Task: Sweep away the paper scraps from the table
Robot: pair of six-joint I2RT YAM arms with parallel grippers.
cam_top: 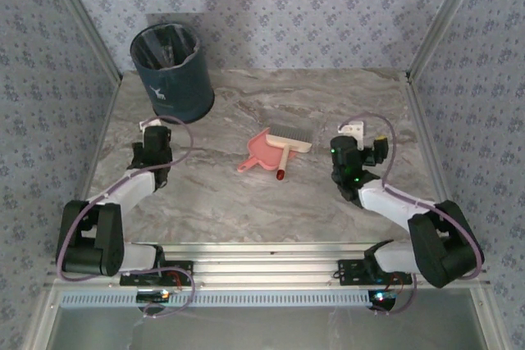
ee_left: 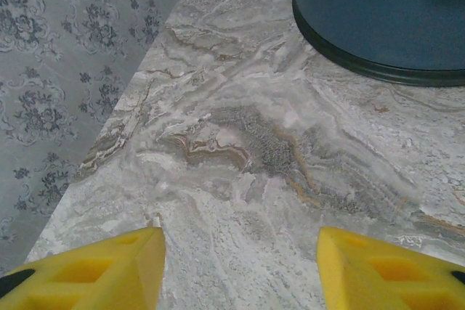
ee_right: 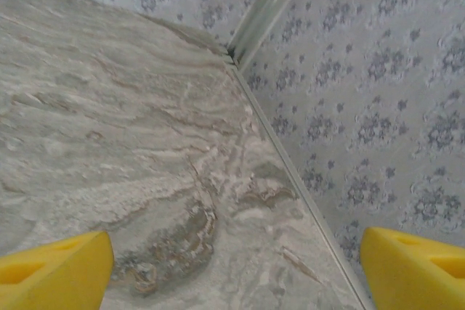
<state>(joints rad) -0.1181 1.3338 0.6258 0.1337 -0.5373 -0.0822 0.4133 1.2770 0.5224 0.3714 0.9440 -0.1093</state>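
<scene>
Counter (cam_top: 328, 112), grey-beige with marble veining, spans the middle of the top view between blue-grey patterned walls (cam_top: 271, 6), with aluminium rails along its near edge. A pink dustpan (cam_top: 259, 155) lies at its centre between the two arms, and a cream brush (cam_top: 289, 138) rests across it, its red-tipped handle pointing toward the near edge. A dark blue bin (cam_top: 174, 75) stands in the far left corner, bearing a white deer-like emblem; the small writing under it is unreadable. Whether the bin holds the paper scraps cannot be told, as its inside is dark.

The left end effector (cam_top: 152, 126) sits just short of the bin, and its wrist view shows its yellow fingers (ee_left: 94, 270) apart over bare marble, gripping nothing. The right end effector (cam_top: 353, 130) is well apart from the dustpan, its fingers (ee_right: 54, 270) spread wide and empty, facing the corner rail (ee_right: 269, 5).
</scene>
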